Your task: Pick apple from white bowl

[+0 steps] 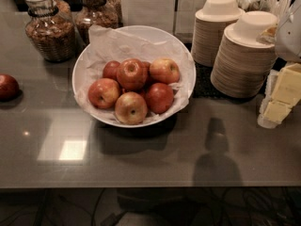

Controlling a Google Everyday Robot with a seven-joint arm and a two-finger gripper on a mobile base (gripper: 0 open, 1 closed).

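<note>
The white bowl [183,62], wide and lined with crumpled white paper, stands at the middle of the grey counter and holds several apples. The apple [131,73], red with yellow-orange streaks around its stem dimple, lies on top of the pile at the centre. Paler and darker apples lie around it. My gripper [283,95] is at the right edge of the view, partly cut off. It is well to the right of the bowl, apart from it, and holds nothing that I can see.
Two stacks of beige disposable bowls [244,55] stand right of the white bowl, next to my gripper. Two glass jars [51,29] stand at the back left. A lone dark red apple [7,86] lies on the counter [155,159] at the left edge.
</note>
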